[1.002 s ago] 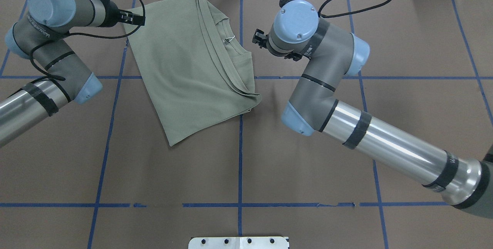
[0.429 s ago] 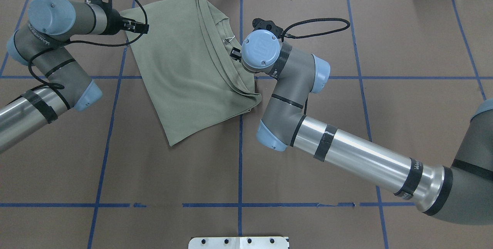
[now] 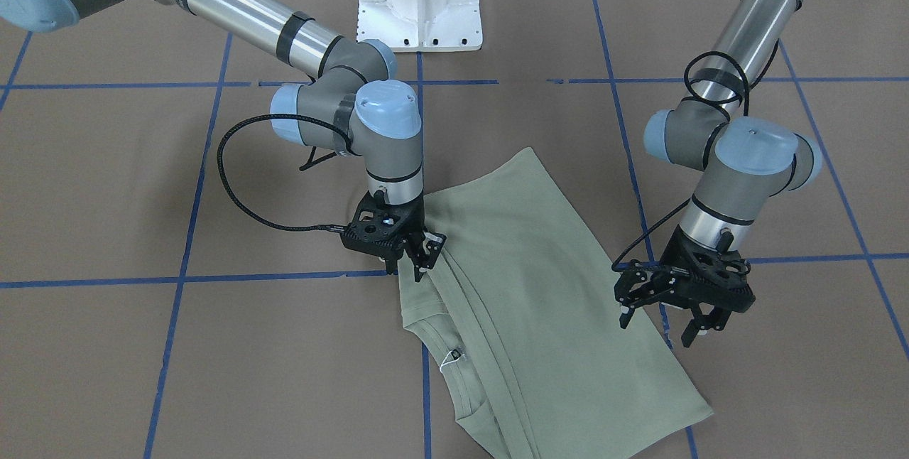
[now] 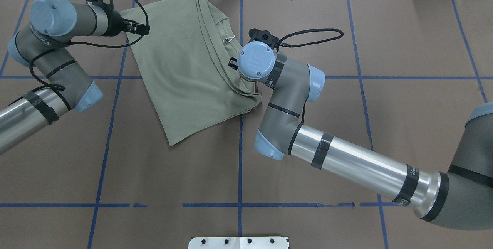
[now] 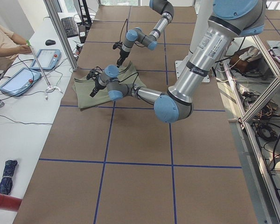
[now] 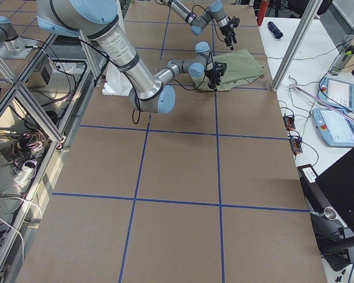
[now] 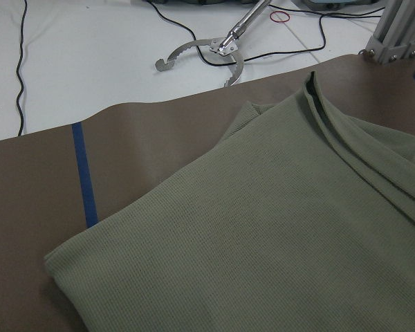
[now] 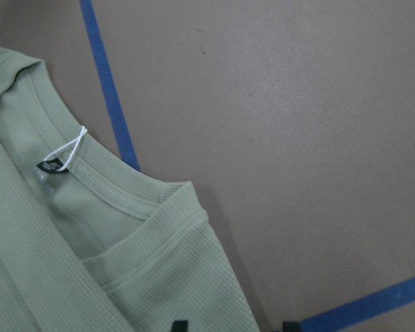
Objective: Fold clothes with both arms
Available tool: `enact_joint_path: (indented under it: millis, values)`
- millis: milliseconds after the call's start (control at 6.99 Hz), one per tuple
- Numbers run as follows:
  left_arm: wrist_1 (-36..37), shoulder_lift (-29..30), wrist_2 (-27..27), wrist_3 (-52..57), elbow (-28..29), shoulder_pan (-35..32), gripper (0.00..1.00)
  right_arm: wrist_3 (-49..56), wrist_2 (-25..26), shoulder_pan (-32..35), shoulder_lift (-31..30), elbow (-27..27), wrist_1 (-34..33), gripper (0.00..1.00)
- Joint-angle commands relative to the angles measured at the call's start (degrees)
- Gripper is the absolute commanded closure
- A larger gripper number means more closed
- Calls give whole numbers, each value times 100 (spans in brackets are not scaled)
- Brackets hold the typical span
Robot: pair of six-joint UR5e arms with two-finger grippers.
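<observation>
One pale sage-green knit shirt (image 4: 185, 71) is lying folded into a slanted rectangle on the brown-papered table (image 4: 366, 133). It is sitting close to the edge farthest from the robot, slightly toward the robot's left of the middle. Its ribbed collar (image 8: 117, 190) is facing the robot's right side, showing a black neck label (image 8: 50, 167) with a white thread loop (image 8: 68, 151). Several folded layers are running as ridges along that collar side.

At that same edge, just beside the collar, the right gripper (image 3: 406, 268) is pointing down at a tilt with its jaws parted and gripping nothing. In its wrist view one fingertip (image 8: 180, 325) is sitting over the knit and the other over bare paper. Whether they are touching the cloth I cannot tell.

Over the shirt's opposite edge the left gripper (image 3: 655, 331) is hanging with its jaws spread wide and holding nothing.

Blue tape lines (image 4: 240, 156) are dividing the paper into squares. At the robot's edge a white pedestal base (image 3: 419, 4) is standing. Beyond the far edge a toothed metal claw (image 7: 206, 54) is lying on a white bench (image 7: 90, 62).
</observation>
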State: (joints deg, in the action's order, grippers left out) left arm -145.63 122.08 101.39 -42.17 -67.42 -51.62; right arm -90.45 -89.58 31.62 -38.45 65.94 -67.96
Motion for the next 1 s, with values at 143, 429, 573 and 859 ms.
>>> enact_joint_path:
  millis: [143,429,573,859]
  values:
    - [-9,-61,4,7,9,12,0,-8,46,-77,-5,-37,-25,50]
    - [-9,-62,-5,7,9,21,0,-17,46,-77,4,-37,-25,87]
    - [-35,-70,-5,7,18,29,0,-8,46,-77,13,-37,-33,100]
    - [-44,-88,-5,7,9,56,0,27,-6,-77,31,59,-138,100]
